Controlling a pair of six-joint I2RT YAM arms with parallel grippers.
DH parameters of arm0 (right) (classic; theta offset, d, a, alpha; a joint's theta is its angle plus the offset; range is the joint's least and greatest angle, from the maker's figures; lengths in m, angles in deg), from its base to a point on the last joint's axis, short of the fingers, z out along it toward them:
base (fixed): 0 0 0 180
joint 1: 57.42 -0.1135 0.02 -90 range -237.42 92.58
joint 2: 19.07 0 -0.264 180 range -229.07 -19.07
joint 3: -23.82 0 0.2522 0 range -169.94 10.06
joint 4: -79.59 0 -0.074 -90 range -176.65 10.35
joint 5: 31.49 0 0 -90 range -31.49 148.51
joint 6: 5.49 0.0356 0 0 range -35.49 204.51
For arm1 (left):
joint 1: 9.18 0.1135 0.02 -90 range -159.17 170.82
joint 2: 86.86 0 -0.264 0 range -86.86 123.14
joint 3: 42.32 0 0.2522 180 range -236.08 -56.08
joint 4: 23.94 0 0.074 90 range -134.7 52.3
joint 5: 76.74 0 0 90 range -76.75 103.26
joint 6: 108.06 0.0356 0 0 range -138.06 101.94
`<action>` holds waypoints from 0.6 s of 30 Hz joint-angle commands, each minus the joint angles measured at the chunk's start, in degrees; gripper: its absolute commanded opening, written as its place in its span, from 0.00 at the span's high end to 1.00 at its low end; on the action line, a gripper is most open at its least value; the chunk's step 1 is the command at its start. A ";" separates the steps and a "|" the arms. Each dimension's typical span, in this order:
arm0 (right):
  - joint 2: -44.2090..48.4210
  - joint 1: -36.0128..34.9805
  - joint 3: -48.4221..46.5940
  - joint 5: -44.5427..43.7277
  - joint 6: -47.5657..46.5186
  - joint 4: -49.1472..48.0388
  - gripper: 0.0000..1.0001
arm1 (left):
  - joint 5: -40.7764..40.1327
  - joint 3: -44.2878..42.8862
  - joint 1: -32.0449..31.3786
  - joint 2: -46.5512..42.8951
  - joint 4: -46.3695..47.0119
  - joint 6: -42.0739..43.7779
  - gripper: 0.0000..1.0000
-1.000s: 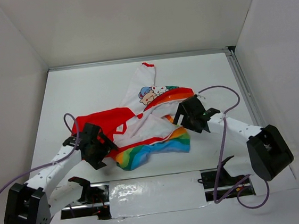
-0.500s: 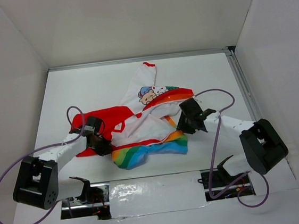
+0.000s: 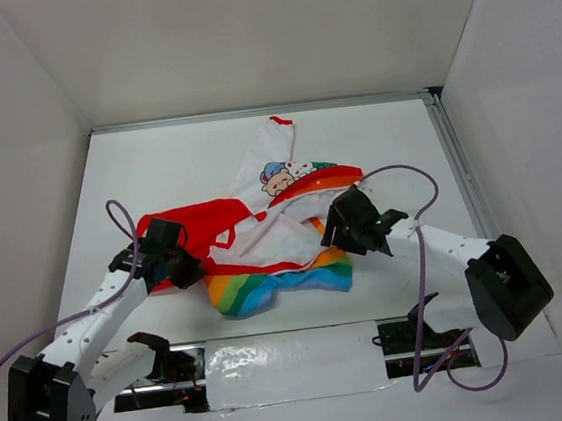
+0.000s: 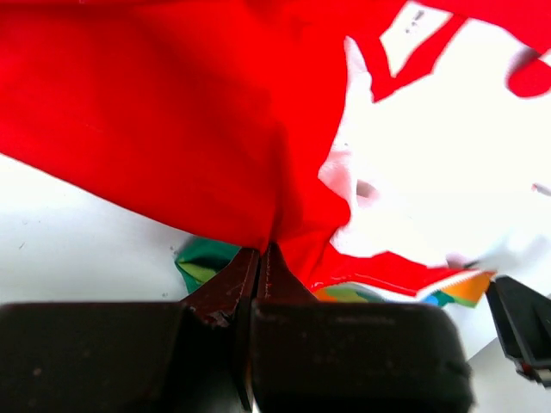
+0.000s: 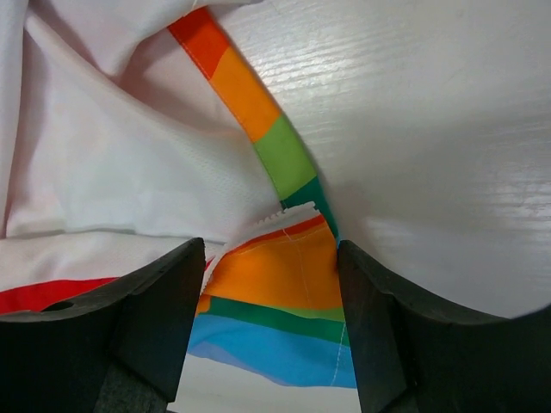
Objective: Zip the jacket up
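Pinching jacket [image 3: 269,244] hood, left claw [image 4: 262,251] (right claw [image 5: 271,258] astride)

jacket [image 3: 264,242] bunched up, folds hide its front edges. zipper can't be made out in any view. both wrist views crop the jacket at frame edges.

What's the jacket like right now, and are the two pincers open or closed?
Jacket: crumpled, front open, not zipped.
Left pincer: shut on the jacket's red fabric.
Right pincer: open, rainbow hem between its fingers.
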 commanded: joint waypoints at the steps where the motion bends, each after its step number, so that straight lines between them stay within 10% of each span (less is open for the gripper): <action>1: -0.92 -2.24 0.34 -1.78 -0.75 0.71 0.30 | -1.23 -2.05 -0.92 -2.62 -2.97 2.03 0.93; 11: 3.81 -4.62 0.51 -6.08 3.11 2.81 1.00 | -3.69 -8.72 -1.45 0.10 -4.38 3.09 0.93; 18: 16.11 -4.80 3.06 -10.04 2.68 3.69 1.00 | -7.73 -18.47 -0.57 4.92 -4.04 6.68 0.86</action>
